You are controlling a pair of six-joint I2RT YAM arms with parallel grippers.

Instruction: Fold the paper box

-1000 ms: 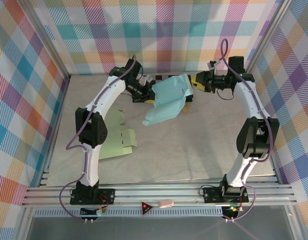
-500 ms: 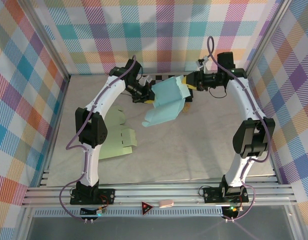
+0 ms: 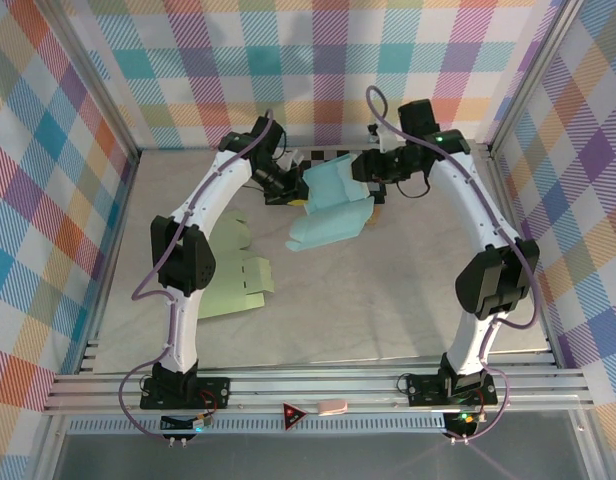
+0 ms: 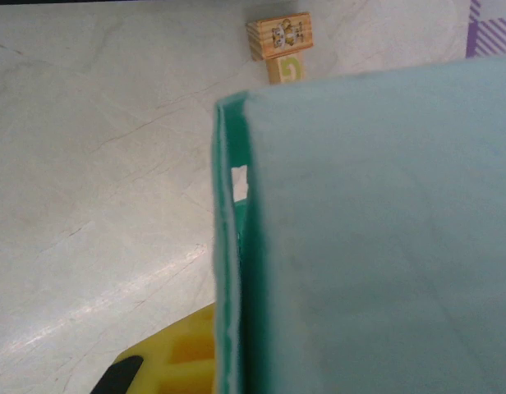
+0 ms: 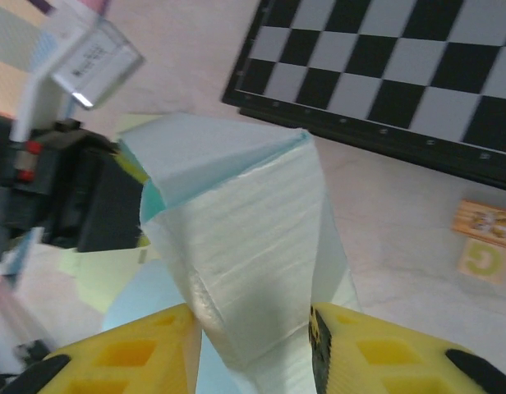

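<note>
Although creased into a raised wall with one folded corner, not yet a closed box. Far left on the desk (image 3: 388,290), beside the left arm: a pale green sheet (image 3: 238,280), flat and untouched. Then the left claw (image 3: 293,188), pinched together on the left edge of the teal paper box (image 3: 333,205), held up near the back wall with its lower flap trailing toward the surface. To the right, the right claw (image 5: 253,345), part open around a doubled fold of the same box, one yellow finger (image 5: 138,353) either side. Likely remaining: squaring the sides, tucking the flaps. Behind and beneath the box, a checkerboard (image 5: 384,57) and wooden blocks (image 5: 483,238).
</note>
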